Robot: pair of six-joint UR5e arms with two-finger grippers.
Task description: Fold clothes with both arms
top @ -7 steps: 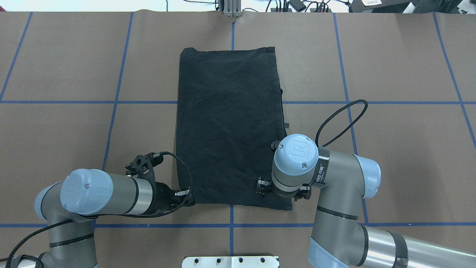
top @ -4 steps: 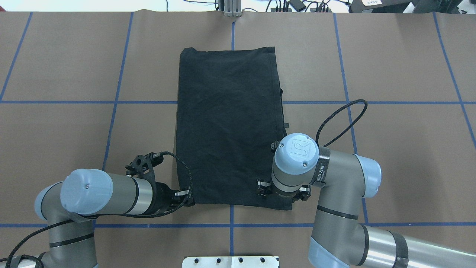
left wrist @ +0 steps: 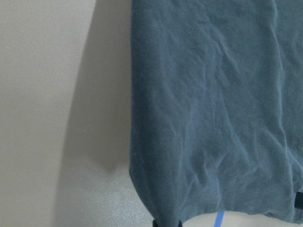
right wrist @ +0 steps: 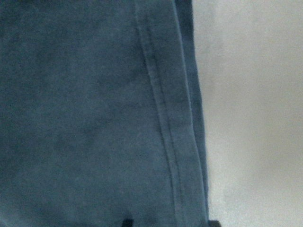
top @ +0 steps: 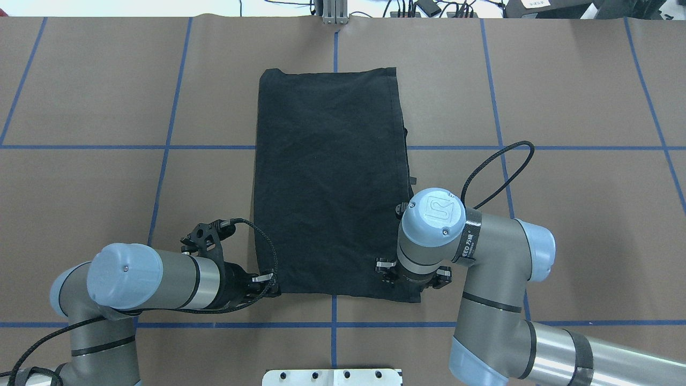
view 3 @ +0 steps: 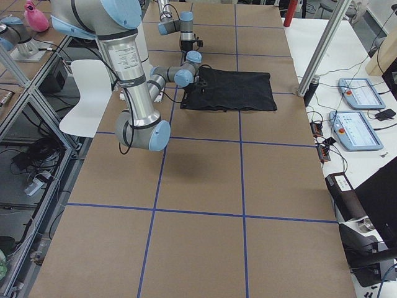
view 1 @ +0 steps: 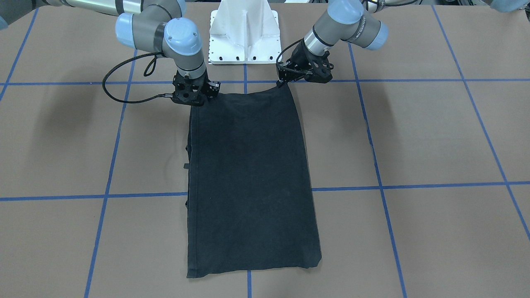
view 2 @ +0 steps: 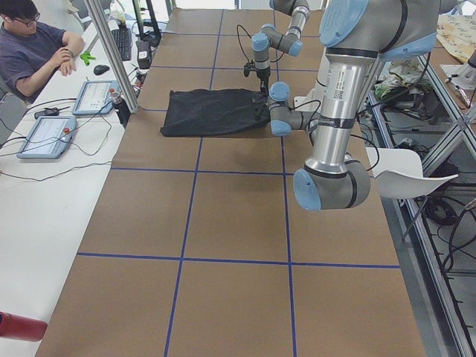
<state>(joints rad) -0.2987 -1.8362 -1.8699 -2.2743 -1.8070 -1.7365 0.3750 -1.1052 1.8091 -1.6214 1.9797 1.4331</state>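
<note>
The clothes are one black T-shirt (top: 329, 177) folded into a long rectangle, plain side up, flat on the brown table (view 1: 414, 136). My left gripper (top: 270, 284) sits at the shirt's near-left corner. In the left wrist view its fingertips (left wrist: 166, 223) stand close together with the corner's edge between them, and in the front view that corner (view 1: 283, 85) rises slightly toward them. My right gripper (view 1: 198, 101) hangs over the near-right corner, hidden in the overhead view under its wrist (top: 431, 214). The right wrist view shows its fingertips (right wrist: 168, 222) apart, straddling the shirt's hem (right wrist: 163, 132).
The white base plate (view 1: 244, 33) stands just behind the shirt's near edge. Blue tape lines (top: 161, 177) grid the table. A person (view 2: 33, 41) sits at a side desk with tablets (view 2: 44, 137). A white part of my stand is beside the table.
The right wrist has shifted a little to the right and away from the robot over the shirt's near-right corner. The left arm and the shirt have not moved.
</note>
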